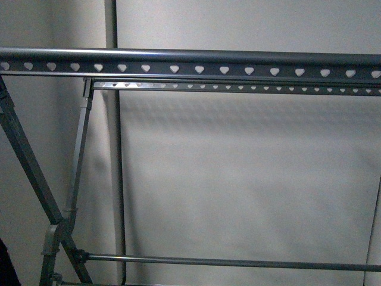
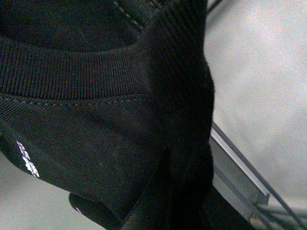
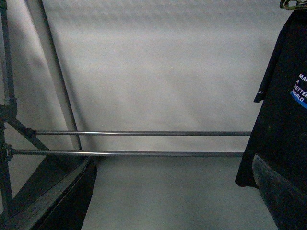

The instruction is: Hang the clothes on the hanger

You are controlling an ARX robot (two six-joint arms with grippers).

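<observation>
t-shirt: the black t-shirt [image 2: 96, 134] is filling the left wrist view, its ribbed collar [image 2: 72, 72] bunched right against the lens. From the right wrist view it is dangling freely in the air beside the rack, white print [image 3: 300, 88] facing out.
left gripper: its jaws are buried under the fabric, so i cannot tell whether they are clamping. the cloth is hanging from its top edge, which suggests it is being carried from there to let the body drop straight.
right gripper: the right gripper [image 3: 172, 163] is looking spread wide with nothing between its dark fingers [image 3: 278, 191] — probably waiting low to catch or spread the hem.
rack: the grey rack [image 1: 27, 158] is standing close in front of a pale wall [image 1: 238, 179], with its legs slanting outward to brace it.
top rail: the top rail [image 1: 190, 58] with heart-shaped holes is running bare across the front view — no cloth is lying over it.
lower crossbars: two thin lower crossbars [image 3: 144, 133] are sitting level with the shirt's lower half.
progress: judging by this, the shirt is being held below the rail and is not yet draped.
risk: the loose sleeve could be snagging on a crossbar during lifting.
</observation>
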